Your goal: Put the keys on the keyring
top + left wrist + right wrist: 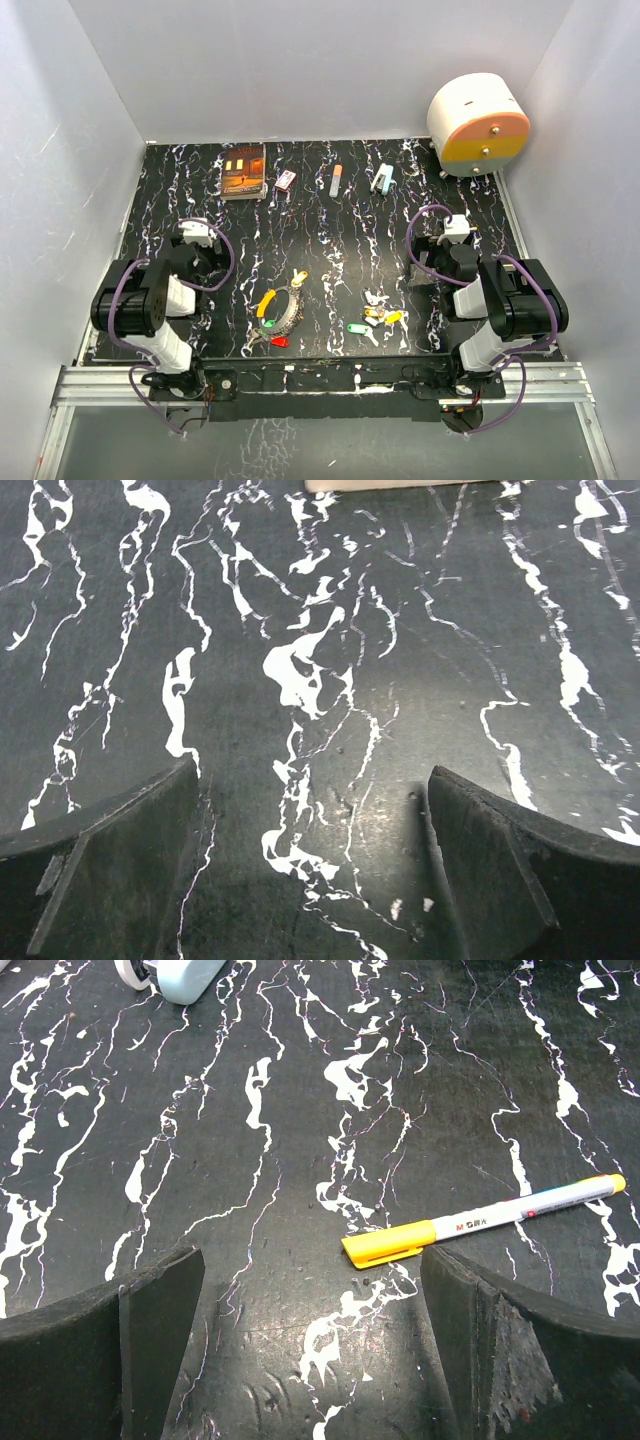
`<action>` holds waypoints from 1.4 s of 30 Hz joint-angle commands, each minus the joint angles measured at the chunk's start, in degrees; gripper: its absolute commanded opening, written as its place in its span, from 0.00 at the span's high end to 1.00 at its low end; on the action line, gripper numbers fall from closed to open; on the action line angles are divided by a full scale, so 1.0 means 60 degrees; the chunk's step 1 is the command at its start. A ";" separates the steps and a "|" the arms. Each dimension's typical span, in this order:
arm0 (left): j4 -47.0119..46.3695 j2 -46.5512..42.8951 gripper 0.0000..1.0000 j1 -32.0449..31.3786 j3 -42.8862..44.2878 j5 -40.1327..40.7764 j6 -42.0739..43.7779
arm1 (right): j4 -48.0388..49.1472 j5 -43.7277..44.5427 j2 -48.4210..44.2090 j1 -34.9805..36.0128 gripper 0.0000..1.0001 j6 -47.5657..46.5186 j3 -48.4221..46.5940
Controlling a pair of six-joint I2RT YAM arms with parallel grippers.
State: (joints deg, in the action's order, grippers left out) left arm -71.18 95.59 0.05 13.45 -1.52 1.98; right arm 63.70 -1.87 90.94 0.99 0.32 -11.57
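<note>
The keyring [299, 306], a thin silvery ring, lies at the table's front centre in the top view. Yellow [265, 302], green [269, 323] and red [280, 341] key heads lie at its rim, and another yellow one [298, 277] lies at its far end; I cannot tell which are threaded on. Several loose keys [378, 318] lie to its right. My left gripper [200, 238] [312, 770] is open and empty over bare table, left of the ring. My right gripper [452, 232] [312, 1255] is open and empty, beyond the loose keys.
A yellow-capped white pen [480, 1222] lies just ahead of the right fingers. A book [244, 170], a small box [285, 180], a marker [335, 180] and a pale stapler [383, 179] line the back. A white and orange drum [478, 124] stands back right.
</note>
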 commanded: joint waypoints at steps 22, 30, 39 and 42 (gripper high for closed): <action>1.2465 -0.4177 0.07 -0.0437 0.5883 -0.6487 0.0967 | -0.6732 0.0589 -0.4203 0.2904 0.01 0.0069 -0.3512; 1.2022 -0.5496 0.05 -0.0281 0.4812 -0.5925 0.0971 | -1.0230 -0.1277 -0.4144 0.4652 0.23 0.2268 -0.5206; 1.1549 -0.5069 0.06 -0.0044 0.4500 -0.5966 0.0355 | -1.1423 0.0110 -0.1035 0.8081 0.37 0.3417 -0.7688; 1.1448 -0.5224 0.06 0.0010 0.4465 -0.5710 0.0248 | -1.1943 0.0036 0.0177 0.8447 0.42 0.3593 -0.8574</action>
State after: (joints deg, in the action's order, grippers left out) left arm -0.56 66.13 -0.56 40.38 -36.82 5.21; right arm -3.81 -3.66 86.19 49.67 18.33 -55.66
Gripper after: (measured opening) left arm 0.938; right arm 0.604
